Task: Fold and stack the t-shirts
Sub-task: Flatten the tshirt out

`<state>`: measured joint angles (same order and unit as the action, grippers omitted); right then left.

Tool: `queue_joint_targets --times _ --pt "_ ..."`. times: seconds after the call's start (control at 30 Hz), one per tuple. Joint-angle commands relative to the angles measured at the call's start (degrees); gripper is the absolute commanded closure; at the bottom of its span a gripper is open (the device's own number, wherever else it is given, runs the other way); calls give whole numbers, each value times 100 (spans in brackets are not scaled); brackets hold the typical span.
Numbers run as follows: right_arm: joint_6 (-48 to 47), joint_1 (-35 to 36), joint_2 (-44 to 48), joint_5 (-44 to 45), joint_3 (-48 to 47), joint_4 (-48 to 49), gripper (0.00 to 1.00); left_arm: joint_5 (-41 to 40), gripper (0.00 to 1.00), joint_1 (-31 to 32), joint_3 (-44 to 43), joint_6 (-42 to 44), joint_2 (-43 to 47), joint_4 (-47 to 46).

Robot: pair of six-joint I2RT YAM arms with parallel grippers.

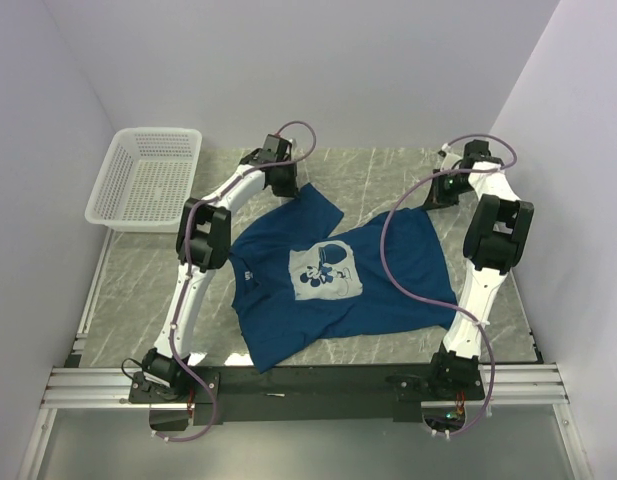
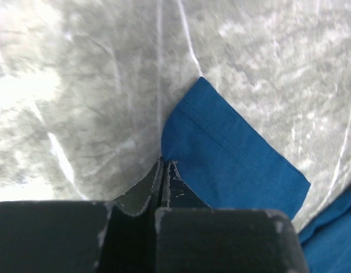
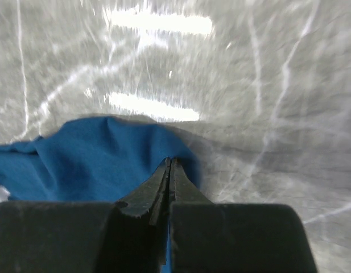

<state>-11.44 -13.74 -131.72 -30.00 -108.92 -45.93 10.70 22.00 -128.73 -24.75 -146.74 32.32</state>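
Observation:
One dark blue t-shirt (image 1: 388,280) with a pale cartoon print (image 1: 324,271) lies spread, print up, on the marble table. My left gripper (image 1: 284,184) is at the far left sleeve. In the left wrist view its jaws (image 2: 164,163) are pressed together at the edge of the flat sleeve (image 2: 232,153). My right gripper (image 1: 434,195) is at the shirt's far right corner. In the right wrist view its jaws (image 3: 170,161) are shut on bunched blue cloth (image 3: 95,165), and cloth shows between the fingers.
A white mesh basket (image 1: 158,131) stands at the far left corner of the marble table (image 1: 138,290). Pale walls close in on three sides. The arms' base rail (image 1: 308,385) runs along the near edge.

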Motion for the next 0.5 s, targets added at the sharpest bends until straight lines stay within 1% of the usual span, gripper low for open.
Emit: queue_joint_targets --times 0.0,0.03,0.1,0.2,0.33,0.37,0.47 --pt "238 3 -29 195 -436 216 100 -832 100 -195 -12 -29 -84 224" --pt "300 3 -20 414 -498 408 100 -920 100 -361 -56 -125 -40 -4" --pt "476 11 -38 652 -620 567 100 -982 100 -529 -170 -389 48 -172" --pt "651 20 -230 1057 -1251 708 100 -1052 100 -845 -433 -706 57 -541" --pt "880 64 -521 1408 -1921 796 100 -974 100 -1057 -583 -1075 40 -1200" --pt "959 64 -591 1496 -2000 840 100 -938 100 -1083 -610 -1215 14 -1471" --pt "1100 126 -635 1707 -2142 1121 100 -930 100 -1163 -619 -1461 13 -1868"
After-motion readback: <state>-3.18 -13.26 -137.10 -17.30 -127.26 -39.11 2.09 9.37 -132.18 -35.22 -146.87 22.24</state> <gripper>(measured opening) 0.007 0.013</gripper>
